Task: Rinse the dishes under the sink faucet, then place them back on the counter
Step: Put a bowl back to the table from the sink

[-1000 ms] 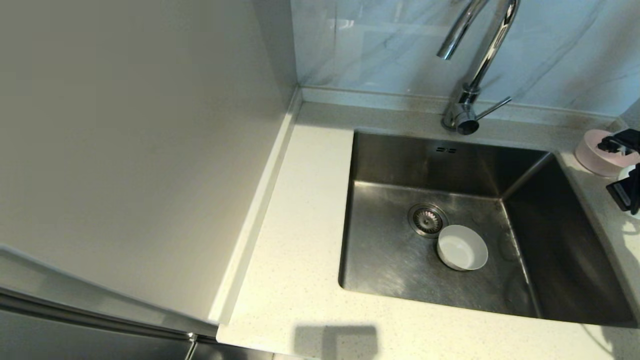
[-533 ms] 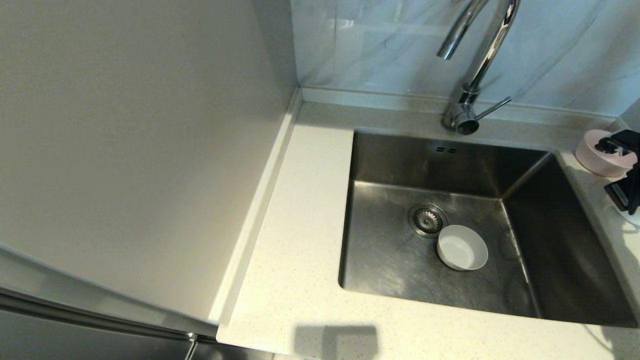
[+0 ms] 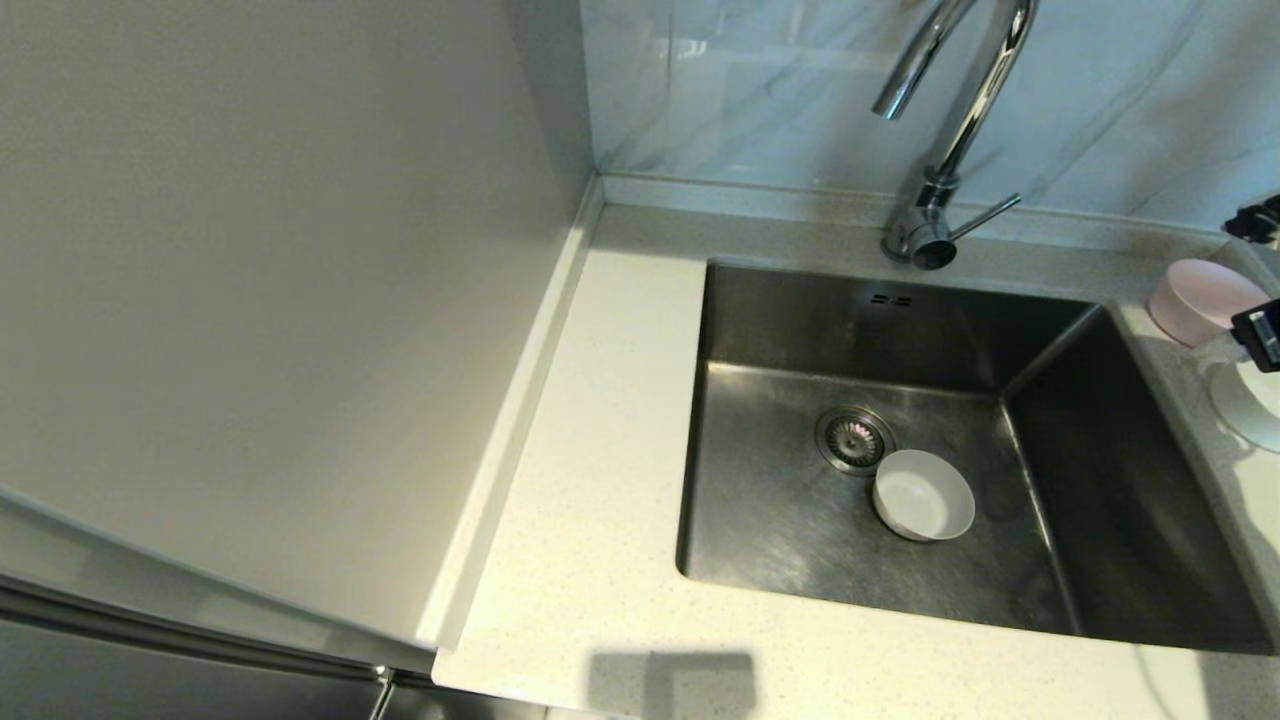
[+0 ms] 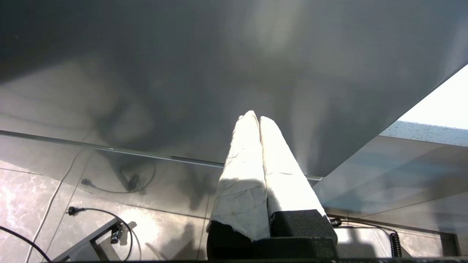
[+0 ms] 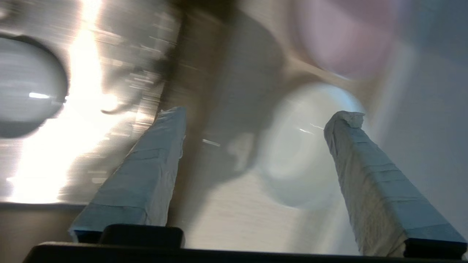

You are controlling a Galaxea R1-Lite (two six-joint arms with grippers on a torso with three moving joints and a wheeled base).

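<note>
Lifted off the white bowl since earlier, right pincer [image 5: 256, 120] now spread wide above the white bowl [image 3: 1252, 400] on the surface [image 3: 600, 480] at three o'clock; grey-white bowl [image 3: 922, 494] in the sink [image 3: 780, 520]; left pincer [image 4: 255, 118] pressed together, parked.

Brushed steel sink [image 3: 780, 520], glossy chrome faucet [image 3: 975, 95], speckled stone counter [image 3: 600, 500]

Right gripper [image 5: 256, 120] fingers spread wide, left gripper [image 4: 255, 118] fingers pressed together

Home kitchen: steel sink [image 3: 760, 330], chrome faucet [image 3: 945, 150], stone counter [image 3: 600, 450].
</note>
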